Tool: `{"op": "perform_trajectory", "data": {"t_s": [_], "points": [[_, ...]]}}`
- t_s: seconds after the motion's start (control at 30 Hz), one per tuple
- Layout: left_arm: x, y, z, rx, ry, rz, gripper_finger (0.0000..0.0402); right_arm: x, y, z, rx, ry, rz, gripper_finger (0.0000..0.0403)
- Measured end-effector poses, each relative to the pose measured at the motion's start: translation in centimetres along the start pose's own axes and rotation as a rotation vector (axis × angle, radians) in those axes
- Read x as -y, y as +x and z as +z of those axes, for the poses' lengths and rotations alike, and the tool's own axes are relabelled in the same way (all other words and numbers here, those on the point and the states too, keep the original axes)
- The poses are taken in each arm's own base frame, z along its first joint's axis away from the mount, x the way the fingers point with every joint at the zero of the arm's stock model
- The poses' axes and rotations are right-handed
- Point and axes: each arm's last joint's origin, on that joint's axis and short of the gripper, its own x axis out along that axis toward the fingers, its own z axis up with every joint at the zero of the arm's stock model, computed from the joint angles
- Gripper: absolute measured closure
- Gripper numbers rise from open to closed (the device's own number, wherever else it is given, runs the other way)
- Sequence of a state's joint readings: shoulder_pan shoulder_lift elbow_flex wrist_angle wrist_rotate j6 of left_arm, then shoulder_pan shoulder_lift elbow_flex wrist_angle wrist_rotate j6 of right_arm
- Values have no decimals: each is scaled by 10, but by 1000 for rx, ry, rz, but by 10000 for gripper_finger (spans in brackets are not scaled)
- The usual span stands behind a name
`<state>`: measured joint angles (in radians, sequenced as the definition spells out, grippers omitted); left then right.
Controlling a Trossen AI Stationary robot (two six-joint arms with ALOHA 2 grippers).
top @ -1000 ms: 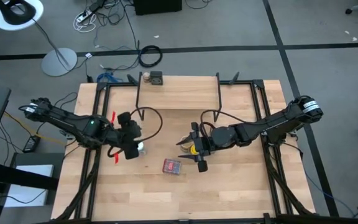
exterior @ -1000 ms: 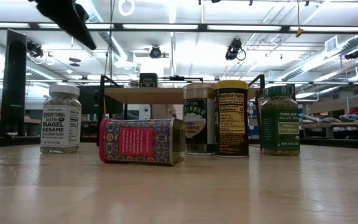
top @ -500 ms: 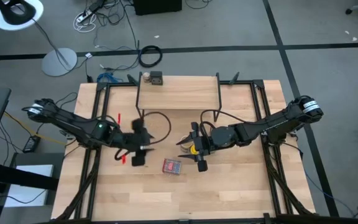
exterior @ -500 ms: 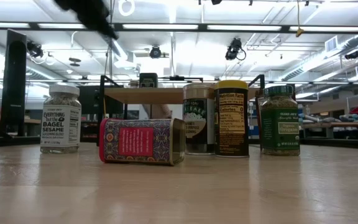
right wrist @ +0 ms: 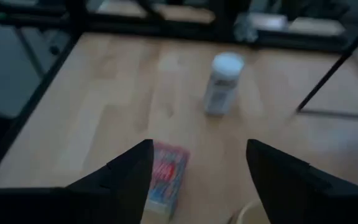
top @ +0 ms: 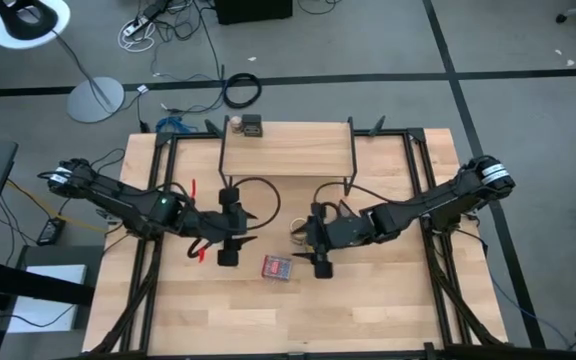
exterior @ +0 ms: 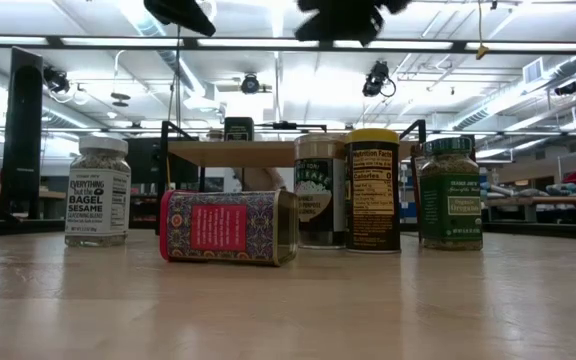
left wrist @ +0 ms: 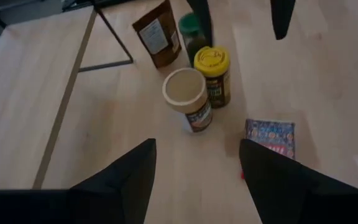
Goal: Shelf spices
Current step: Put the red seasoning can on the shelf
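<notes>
The spices stand on the table in front of the shelf (top: 288,150). The low view shows a white-lidded jar (exterior: 98,192), a red tin (exterior: 230,227) lying on its side, a tan-capped jar (exterior: 320,190), a yellow-lidded jar (exterior: 373,190) and a green jar (exterior: 450,193). A brown canister (left wrist: 157,34) stands behind them, and a dark tin (top: 246,124) sits on the shelf's far left corner. My left gripper (top: 236,228) and my right gripper (top: 310,240) hover open above the table, facing each other across the red tin (top: 277,268). Neither holds anything.
Black frame rails (top: 153,250) run along the table's left and right sides. The shelf's thin black legs (left wrist: 114,37) stand close behind the jars. Bare wood (top: 288,320) lies between the red tin and the table's near edge.
My left gripper has swung away from the white-lidded jar toward the table's middle, risen a little and rolled. My right gripper has tipped further down and sunk, so it now shows at the top of the low view. The jars and tin have kept still.
</notes>
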<state>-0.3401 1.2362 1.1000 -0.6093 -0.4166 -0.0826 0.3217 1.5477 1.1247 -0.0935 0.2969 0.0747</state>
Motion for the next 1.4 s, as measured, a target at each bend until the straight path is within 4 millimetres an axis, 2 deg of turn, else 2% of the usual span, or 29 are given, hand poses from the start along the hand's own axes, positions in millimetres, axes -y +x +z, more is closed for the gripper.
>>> {"op": "perform_trajectory", "data": {"t_s": [0.13,0.3,0.67,0.8,1.03,1.2,1.4], "points": [[-1,0,-4,-38,9,26,167,2,1,5,-24,-3,-106,109],[-2,-1,-12,-113,-1,47,167,-1,-12,3,-195,4,-209,81],[-4,-2,-17,-161,4,93,167,-25,-35,-20,-431,93,-227,84],[-4,-1,-12,-107,-20,105,167,-27,-36,-21,-432,107,-229,86],[-9,-8,2,-25,-24,233,167,-15,-31,-20,-400,162,-346,81],[-15,-15,9,-8,-25,327,167,-11,-29,-20,-417,227,-326,74],[-16,-18,10,-17,-22,339,167,-10,-30,-22,-447,229,-308,75]]}}
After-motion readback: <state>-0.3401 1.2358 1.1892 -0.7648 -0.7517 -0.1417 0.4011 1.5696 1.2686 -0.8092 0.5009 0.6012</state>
